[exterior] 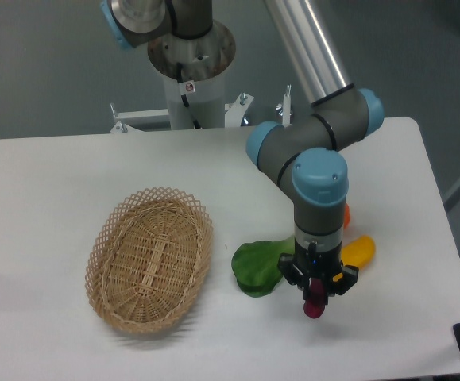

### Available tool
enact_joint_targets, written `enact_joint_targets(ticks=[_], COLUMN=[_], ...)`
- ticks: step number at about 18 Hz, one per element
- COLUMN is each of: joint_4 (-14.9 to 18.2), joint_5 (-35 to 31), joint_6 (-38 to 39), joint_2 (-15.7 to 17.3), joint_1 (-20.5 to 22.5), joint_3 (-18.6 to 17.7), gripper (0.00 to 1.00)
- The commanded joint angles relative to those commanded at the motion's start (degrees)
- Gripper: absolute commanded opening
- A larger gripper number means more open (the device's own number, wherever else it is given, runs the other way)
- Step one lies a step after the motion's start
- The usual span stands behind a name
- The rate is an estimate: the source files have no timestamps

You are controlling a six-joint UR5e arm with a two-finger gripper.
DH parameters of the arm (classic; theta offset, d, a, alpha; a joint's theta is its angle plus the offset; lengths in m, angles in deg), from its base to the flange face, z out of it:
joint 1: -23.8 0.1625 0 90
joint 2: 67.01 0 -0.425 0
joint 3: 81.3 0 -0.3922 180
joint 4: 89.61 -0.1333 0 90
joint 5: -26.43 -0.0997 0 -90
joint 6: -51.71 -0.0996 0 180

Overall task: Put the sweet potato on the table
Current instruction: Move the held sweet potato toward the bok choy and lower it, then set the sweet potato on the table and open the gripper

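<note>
Spanning nearly the whole view, the white table (pixel 71 175) carries everything I record here. My arm (pixel 319 182) comes in from the upper middle as a silver tube, bends at grey joints with blue caps, and ends pointing down at a slight tilt over the near right part of the table. The oval wicker basket (pixel 150 258) sits on the left half, well apart from my wrist, with nothing visible inside it. A green leafy vegetable (pixel 255 266) lies between the basket and my wrist; its right end passes behind my arm. A yellow-orange oblong vegetable (pixel 358 248) lies just right of my wrist, partly hidden by it. Above that, a sliver of a round orange fruit (pixel 345 214) shows at the edge of my arm; most of it is covered.

My claw (pixel 315 295) hangs slightly tilted near the front edge, and it is clenched on the sweet potato (pixel 315 305). The dark magenta tuber stands upright between my fingers, its lower rounded end protruding below them. That end is low over the tabletop, with a faint shadow beneath it. I cannot tell whether it touches the surface. It sits just in front of the green vegetable and the yellow one, apart from both.
</note>
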State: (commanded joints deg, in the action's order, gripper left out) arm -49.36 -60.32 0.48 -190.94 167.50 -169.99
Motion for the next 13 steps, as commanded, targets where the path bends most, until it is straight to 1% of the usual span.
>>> enact_joint_targets(ticks=[3, 5, 9, 12, 13], joint_4=[0.09, 0.00, 0.09, 0.00, 0.00], joint_5=[-0.09, -0.17, -1.84, -2.20, -2.20], joint_6=[-3.25, -7.02, -7.92, -9.06, -9.06], joint_2=[-0.18, -0.18, -0.27, -0.27, -0.27], joint_1=[0.00, 0.00, 0.00, 0.00, 0.00], joint_3=[-1.05, -2.02, -2.37, -2.81, -2.81], gripper=[0.14, 0.15, 0.15, 0.19, 0.24])
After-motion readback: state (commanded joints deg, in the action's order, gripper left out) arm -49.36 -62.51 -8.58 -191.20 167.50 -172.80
